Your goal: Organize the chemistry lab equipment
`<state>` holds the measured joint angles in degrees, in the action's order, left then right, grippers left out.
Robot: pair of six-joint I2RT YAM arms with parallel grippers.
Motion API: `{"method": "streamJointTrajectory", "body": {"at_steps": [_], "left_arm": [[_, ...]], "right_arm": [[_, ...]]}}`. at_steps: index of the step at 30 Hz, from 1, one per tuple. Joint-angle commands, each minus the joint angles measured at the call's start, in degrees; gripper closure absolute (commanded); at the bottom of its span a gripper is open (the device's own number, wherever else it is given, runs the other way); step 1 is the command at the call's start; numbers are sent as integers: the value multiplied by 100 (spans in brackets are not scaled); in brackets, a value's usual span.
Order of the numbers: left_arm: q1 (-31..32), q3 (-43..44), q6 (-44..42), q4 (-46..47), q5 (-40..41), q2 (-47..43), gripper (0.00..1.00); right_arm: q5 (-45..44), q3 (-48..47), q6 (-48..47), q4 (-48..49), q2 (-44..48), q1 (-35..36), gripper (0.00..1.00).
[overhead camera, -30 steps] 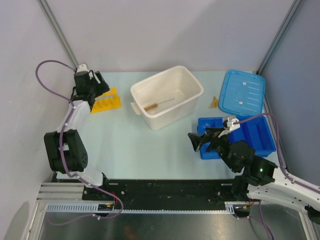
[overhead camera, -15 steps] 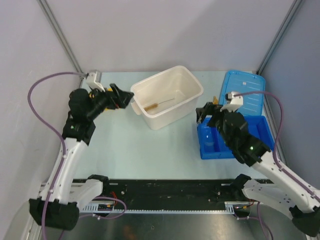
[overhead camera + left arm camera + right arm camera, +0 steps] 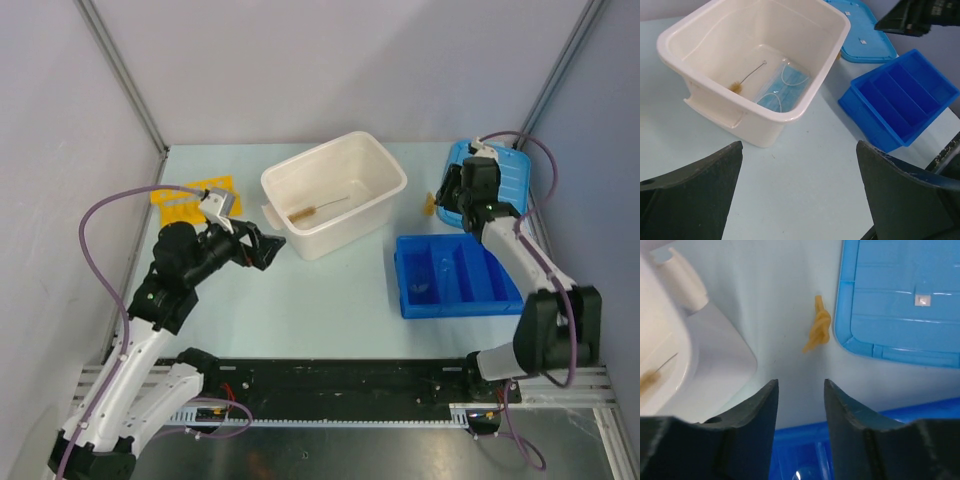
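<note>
a: two grippers, how do they stand?
b: left gripper is spread wide and empty, near the white tub. right gripper hangs part open, nothing between its fingers, over the tiny amber piece.
a: where does that piece lie?
b: on the worktop toward the far right corner, just beside the blue lid. wire brush and pale blue square piece lie in the tub; yellow rack sits near the far left edge.
</note>
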<state>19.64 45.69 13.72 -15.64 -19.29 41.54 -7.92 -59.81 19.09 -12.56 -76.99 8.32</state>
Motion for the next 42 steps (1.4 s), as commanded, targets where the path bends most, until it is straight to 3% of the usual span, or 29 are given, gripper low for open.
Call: {"method": "streamJointTrajectory", "body": {"at_steps": [1, 7, 19, 28, 42], "left_arm": [[239, 74, -319, -99, 659, -194, 1], [322, 118, -375, -223, 1052, -347, 1], [328, 116, -344, -238, 1241, -351, 0], [325, 111, -343, -233, 1269, -354, 1], [323, 107, -343, -237, 1256, -355, 1]], "right_arm": [[414, -859, -481, 133, -993, -297, 59], [475, -1997, -766, -257, -2434, -430, 66], [573, -4071, -1248, -1344, -4376, -402, 63], [308, -4491, -1469, -1665, -4919, -369, 55], [429, -4821, -1600, -1826, -5357, -327, 60]]}}
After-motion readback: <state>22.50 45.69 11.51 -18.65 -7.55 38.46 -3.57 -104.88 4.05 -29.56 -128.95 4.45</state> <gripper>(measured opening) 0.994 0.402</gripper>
